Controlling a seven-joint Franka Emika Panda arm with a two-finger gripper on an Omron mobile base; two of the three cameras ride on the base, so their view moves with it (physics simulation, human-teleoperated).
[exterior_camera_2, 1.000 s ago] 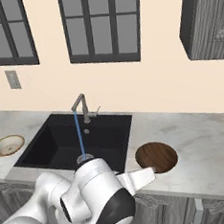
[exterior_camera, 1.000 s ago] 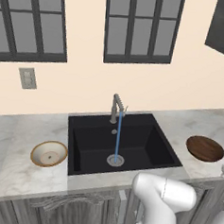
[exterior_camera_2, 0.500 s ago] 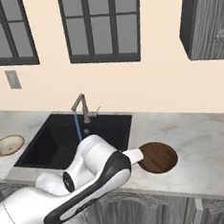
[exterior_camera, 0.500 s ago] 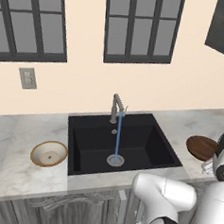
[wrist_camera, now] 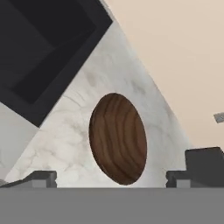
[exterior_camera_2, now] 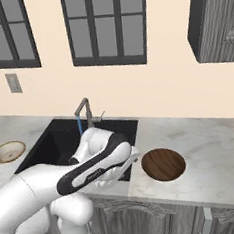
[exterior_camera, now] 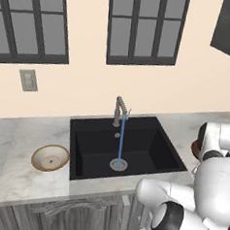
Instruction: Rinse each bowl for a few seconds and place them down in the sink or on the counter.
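Currently your gripper [wrist_camera: 111, 177] has its jaws spread wide and empty, one tip on each side of the dark brown bowl [wrist_camera: 118, 138] in the hand view, not touching it. That bowl sits on the counter [exterior_camera_2: 213, 156] just right of the sink [exterior_camera: 134, 152]. The tan-rimmed bowl [exterior_camera: 50, 157] sits on the counter left of the sink, well apart from the arm. The tap [exterior_camera: 118, 110] is running, with its stream [exterior_camera: 120, 144] falling onto the drain [exterior_camera: 118, 164]. My read on progress: neither bowl looks rinsed. You've got the grasp, both rinses and both put-downs left.
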